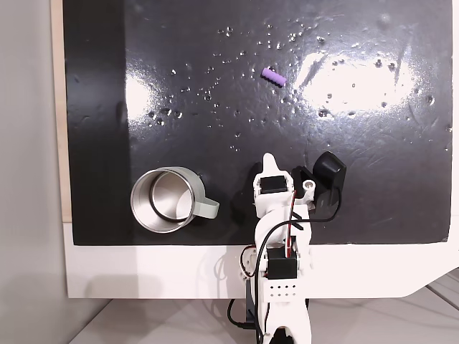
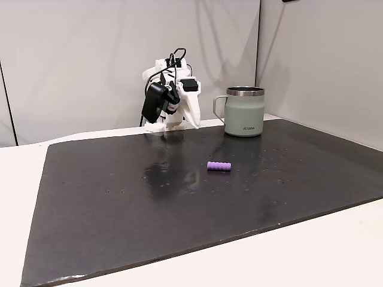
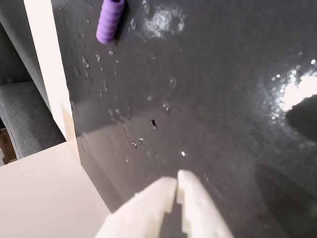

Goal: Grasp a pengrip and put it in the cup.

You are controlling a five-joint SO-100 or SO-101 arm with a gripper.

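The black mat [image 1: 215, 93] covered most of the white table [image 1: 143, 272] and was speckled with small droplets or flecks and glare. The arm [image 1: 280, 236] sat folded at the mat's near edge in a fixed view from above, well apart from the work to be done. The cup [image 1: 166, 199] stood upright on the mat just left of the arm in that view, its handle turned toward the arm and its interior empty. In the wrist view the claw [image 3: 176, 186] showed its two white fingers pressed together with nothing between them. The pengrip [image 1: 272, 76] lay on its side on open mat, well apart from both claw and cup; in a fixed view from the side it lay in front of the cup [image 2: 244, 111], nearer the camera. Judged from this arrangement, no step had been completed: the reach, grasp, carry and release into the cup all remained.
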